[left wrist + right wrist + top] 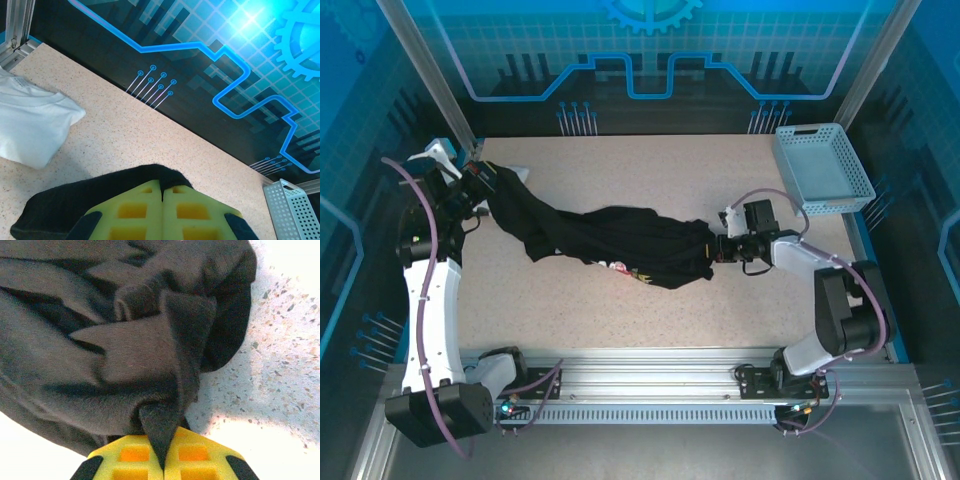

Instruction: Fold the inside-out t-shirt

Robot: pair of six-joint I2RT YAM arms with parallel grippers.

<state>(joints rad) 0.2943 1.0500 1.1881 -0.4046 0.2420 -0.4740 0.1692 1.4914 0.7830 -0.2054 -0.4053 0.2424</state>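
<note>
My right end effector (164, 440) has its yellow pads pressed together on a pointed fold of the inside-out t-shirt (125, 365), the dark cloth bunching up just beyond the tips. From above, that end effector (717, 250) sits low at the end of the shirt nearest the basket (820, 170), well short of the basket itself. My left end effector (162, 187) is also closed, pads meeting along one seam, with a black edge of the shirt (60, 205) wrapped around them. In the overhead view it (485, 180) holds the end of the shirt farthest from the basket.

The shirt (610, 240) stretches as a crumpled band across the counter (620, 170) between the two, well apart from the basket and on its arm-base side. A bit of pink-and-white print (625, 270) peeks out along its near edge. A white garment (30, 125) lies on the counter beyond the left end effector, on the side away from the basket (290, 210).
</note>
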